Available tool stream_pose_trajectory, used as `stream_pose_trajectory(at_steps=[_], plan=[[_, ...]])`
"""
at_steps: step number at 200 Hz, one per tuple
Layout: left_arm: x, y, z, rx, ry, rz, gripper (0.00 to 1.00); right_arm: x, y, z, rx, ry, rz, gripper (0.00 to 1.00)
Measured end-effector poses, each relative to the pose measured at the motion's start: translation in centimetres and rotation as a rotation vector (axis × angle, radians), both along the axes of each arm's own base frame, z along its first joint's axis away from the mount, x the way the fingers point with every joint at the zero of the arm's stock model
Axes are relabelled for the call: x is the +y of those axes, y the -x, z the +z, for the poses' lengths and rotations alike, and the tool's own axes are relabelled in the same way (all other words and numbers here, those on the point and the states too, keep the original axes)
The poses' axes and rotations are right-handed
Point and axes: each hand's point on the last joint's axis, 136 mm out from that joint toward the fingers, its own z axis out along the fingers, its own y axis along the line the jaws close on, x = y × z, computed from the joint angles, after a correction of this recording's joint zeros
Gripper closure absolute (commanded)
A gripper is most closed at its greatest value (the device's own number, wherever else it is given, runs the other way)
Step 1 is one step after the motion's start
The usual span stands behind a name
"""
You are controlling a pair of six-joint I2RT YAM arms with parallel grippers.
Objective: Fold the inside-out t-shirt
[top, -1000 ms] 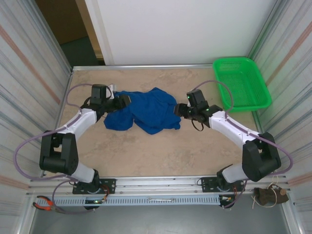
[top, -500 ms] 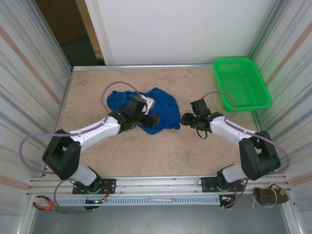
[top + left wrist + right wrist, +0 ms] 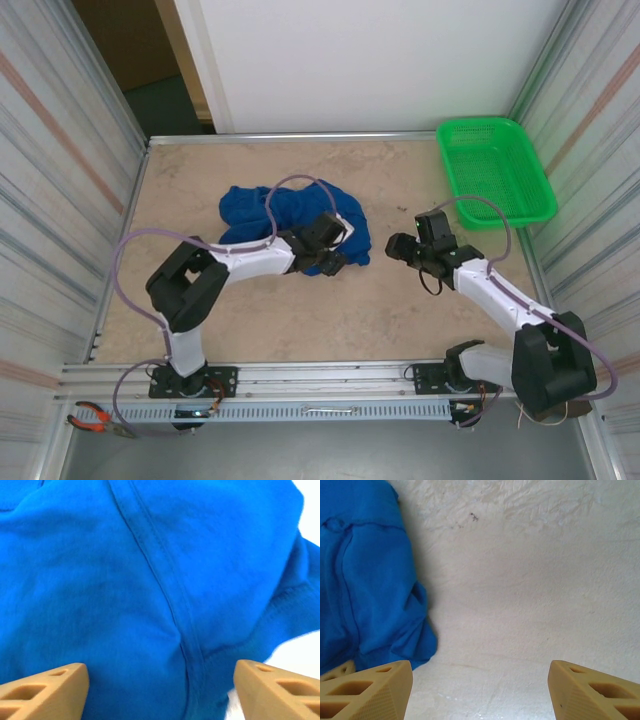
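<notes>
The inside-out t-shirt [image 3: 285, 215] lies crumpled in a royal-blue heap at the table's middle, with a seam running down it in the left wrist view [image 3: 165, 580]. My left gripper [image 3: 337, 258] reaches across to the heap's near right part and hovers open over the cloth [image 3: 160, 677], with fabric below the gap and nothing pinched. My right gripper [image 3: 399, 248] stands open to the right of the shirt, apart from it. Bare tabletop lies between its fingers [image 3: 480, 680], and the shirt's edge [image 3: 370, 590] shows at the left.
A green mesh basket [image 3: 495, 165] sits at the back right corner. Corrugated walls close both sides of the table [image 3: 330, 310]. Red-handled pliers [image 3: 92, 418] lie on the rail at the near left. The left arm's cable [image 3: 285, 195] loops over the shirt.
My left gripper has swung from the shirt's left end across to its near right side. My right gripper has backed off to the right, away from the shirt. Both have opened wider.
</notes>
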Motion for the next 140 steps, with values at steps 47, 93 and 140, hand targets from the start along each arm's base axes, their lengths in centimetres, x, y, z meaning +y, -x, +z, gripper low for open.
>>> stream_pose_trajectory(at_steps=[47,93,140], plan=[[1.4,-2.6,0.3,0.026,-0.01,0.044,1.0,1.0,0.5,0.3,0.005,-0.05,0.039,0.3],[0.6,-4.8,13.3,-0.093,0.204,0.049,1.0,3.4,1.0,1.3,-0.006,-0.091,0.105,0.3],[0.4,-4.0,28.6,-0.25,0.485,0.007,1.0,7.6,-0.1,7.2,-0.134,-0.156,0.212,0.28]])
